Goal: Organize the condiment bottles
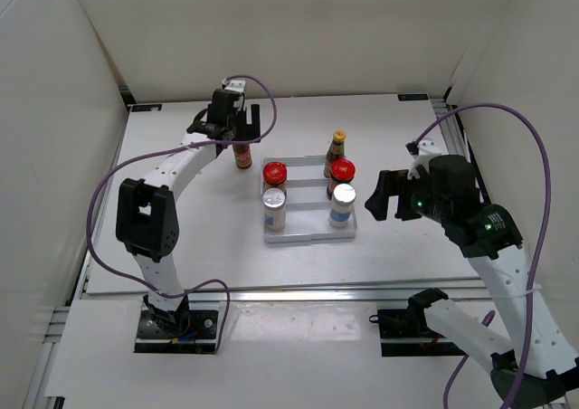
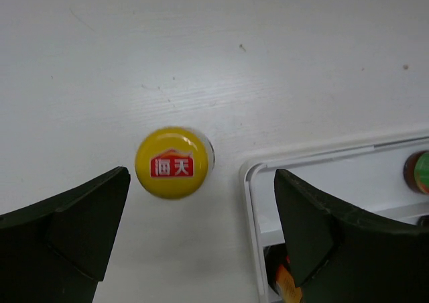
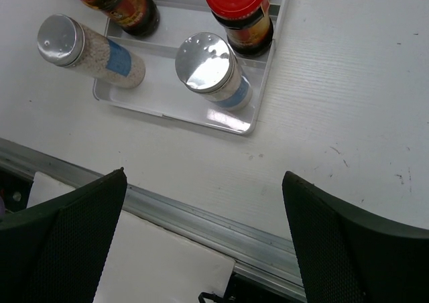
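A white ribbed tray [image 1: 308, 234] holds five condiment bottles. They are a yellow-capped sauce bottle [image 1: 337, 147] at the back right, two red-lidded jars [image 1: 274, 174] [image 1: 342, 171] in the middle and two silver-topped shakers [image 1: 274, 208] [image 1: 343, 203] in front. A second sauce bottle [image 1: 242, 156] stands on the table just left of the tray. Its yellow cap [image 2: 174, 163] shows below my left gripper [image 2: 202, 182], which hangs open above it, jaws apart from the cap. My right gripper [image 3: 204, 182] is open and empty to the right of the tray, with the shakers [image 3: 206, 62] [image 3: 62, 40] ahead.
The tray's corner rim [image 2: 247, 182] lies close beside the loose bottle. A metal rail [image 3: 201, 216] runs along the table's front edge below the right gripper. White walls enclose the table on three sides. Purple cables loop from both arms.
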Tool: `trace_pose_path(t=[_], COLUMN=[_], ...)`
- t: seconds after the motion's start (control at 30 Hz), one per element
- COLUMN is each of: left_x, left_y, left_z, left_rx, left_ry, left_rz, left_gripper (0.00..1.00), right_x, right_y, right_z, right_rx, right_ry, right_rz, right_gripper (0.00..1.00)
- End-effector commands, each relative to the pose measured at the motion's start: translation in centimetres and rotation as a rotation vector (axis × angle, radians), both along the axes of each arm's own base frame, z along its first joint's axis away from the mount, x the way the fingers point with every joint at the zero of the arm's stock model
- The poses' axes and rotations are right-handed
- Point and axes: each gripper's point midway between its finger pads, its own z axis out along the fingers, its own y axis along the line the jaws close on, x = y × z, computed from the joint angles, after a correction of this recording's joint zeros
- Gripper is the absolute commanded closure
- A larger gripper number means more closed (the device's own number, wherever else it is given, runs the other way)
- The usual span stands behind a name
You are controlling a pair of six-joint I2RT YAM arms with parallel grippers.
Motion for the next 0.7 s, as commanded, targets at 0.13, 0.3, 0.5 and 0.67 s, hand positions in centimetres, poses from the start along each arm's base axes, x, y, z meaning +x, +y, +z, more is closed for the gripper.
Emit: trace_pose_path(t=[0.13,0.3,0.5,0.67], left_x=[3.2,3.7,3.5,3.2], left_y=[0.5,0.2,0.2,0.0], left_z=[2.6,1.3,0.9,1.2], left_rx=[0.017,-0.006,-0.017,-0.013], left_ry=[-0.089,-0.058,-0.044,-0.044], left_rz=[0.03,-0.014,-0.04,-0.067], left_gripper=[0.02,0.21,0.34,0.56], right_x=[-0.8,-1.2,-1.1,-1.0], right_y=[-0.1,-0.3,-0.2,0.1], right_z=[0.4,0.2,0.0,0.2], right_rx=[-0.012,-0.016,-0.02,-0.008], right_ry=[-0.009,-0.001,0.009,0.016], right_rz=[0.039,0.039,0.039,0.042], right_gripper=[0.0,0.0,0.0,0.0])
